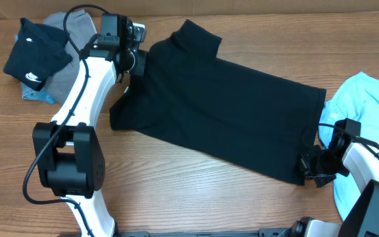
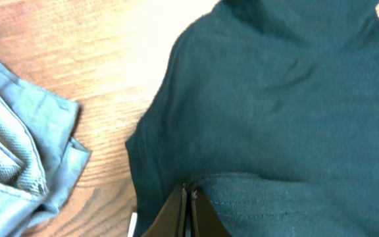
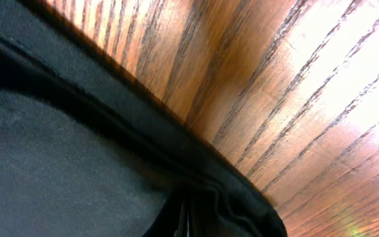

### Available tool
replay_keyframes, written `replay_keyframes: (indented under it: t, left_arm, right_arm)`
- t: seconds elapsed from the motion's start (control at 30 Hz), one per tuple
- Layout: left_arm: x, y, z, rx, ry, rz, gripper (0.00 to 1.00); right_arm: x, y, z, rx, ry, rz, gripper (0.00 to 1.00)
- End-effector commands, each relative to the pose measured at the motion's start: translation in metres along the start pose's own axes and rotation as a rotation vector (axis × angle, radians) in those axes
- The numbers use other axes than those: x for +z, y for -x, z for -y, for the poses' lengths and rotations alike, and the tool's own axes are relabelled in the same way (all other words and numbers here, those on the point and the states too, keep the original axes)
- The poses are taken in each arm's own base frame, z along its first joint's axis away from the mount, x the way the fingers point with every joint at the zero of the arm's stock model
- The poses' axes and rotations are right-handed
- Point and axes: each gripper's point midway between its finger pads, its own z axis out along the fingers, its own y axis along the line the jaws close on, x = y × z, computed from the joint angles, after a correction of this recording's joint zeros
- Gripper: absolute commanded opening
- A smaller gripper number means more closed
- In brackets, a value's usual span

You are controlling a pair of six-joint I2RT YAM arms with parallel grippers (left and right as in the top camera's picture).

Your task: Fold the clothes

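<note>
Top-down first: black T-shirt lies spread on the wooden table, running from upper middle to lower right of frame. Left gripper is at its upper-left edge, right gripper at its lower-right corner. My read: only the right end is gripped, not yet ready for a lift-and-fold.

Count:
- 1 black T-shirt
- 2 grippers
- 1 small black logo garment, upper left
- 1 grey garment under it
- 1 light-blue garment at the right edge
- a blue scrap pokes out below the upper-left pile; can't tell what it is

Left wrist view: left gripper, bottom centre, fingers pressed together and empty, above the shirt fabric. Grey garment is at frame left, near the shirt but apart from it.

Right wrist view: right gripper, bottom centre, fingers closed on the shirt's hem. Bare table at upper right.

To do the step well:
- Raise both ends together with even tension, so soft fabric doesn't slip out of the thin pinches.
- Carry the left end away from the upper-left pile to avoid snagging it.
- Lay edge onto edge before releasing.
</note>
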Motion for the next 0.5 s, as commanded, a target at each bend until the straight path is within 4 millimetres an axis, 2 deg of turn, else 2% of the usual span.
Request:
replay_keyframes:
  t: [0.0, 0.07, 0.1, 0.13, 0.2, 0.27, 0.47]
  left_arm:
    - [-0.019, 0.023, -0.005, 0.048, 0.037, 0.072, 0.06]
    - [-0.019, 0.024, -0.007, 0.056, 0.049, 0.073, 0.39]
    - [-0.019, 0.023, -0.008, 0.055, 0.059, 0.069, 0.62]
    - [-0.019, 0.021, -0.011, 0.054, 0.075, 0.061, 0.73]
    - [-0.020, 0.012, -0.016, 0.049, 0.100, 0.022, 0.78]
    - [-0.021, -0.008, -0.026, 0.040, 0.143, -0.058, 0.78]
    - [-0.036, -0.094, -0.039, -0.034, 0.132, -0.391, 0.66]
  right_arm:
    - [0.018, 0.002, 0.034, 0.027, -0.152, 0.031, 0.04]
    - [0.018, 0.002, 0.034, 0.025, -0.152, 0.030, 0.04]
    - [0.018, 0.002, 0.034, 0.025, -0.152, 0.030, 0.04]
    - [0.018, 0.002, 0.034, 0.025, -0.152, 0.030, 0.04]
    - [0.018, 0.002, 0.034, 0.024, -0.152, 0.030, 0.04]
    - [0.018, 0.002, 0.034, 0.024, -0.152, 0.029, 0.04]
    - [0.018, 0.002, 0.034, 0.024, -0.152, 0.029, 0.04]
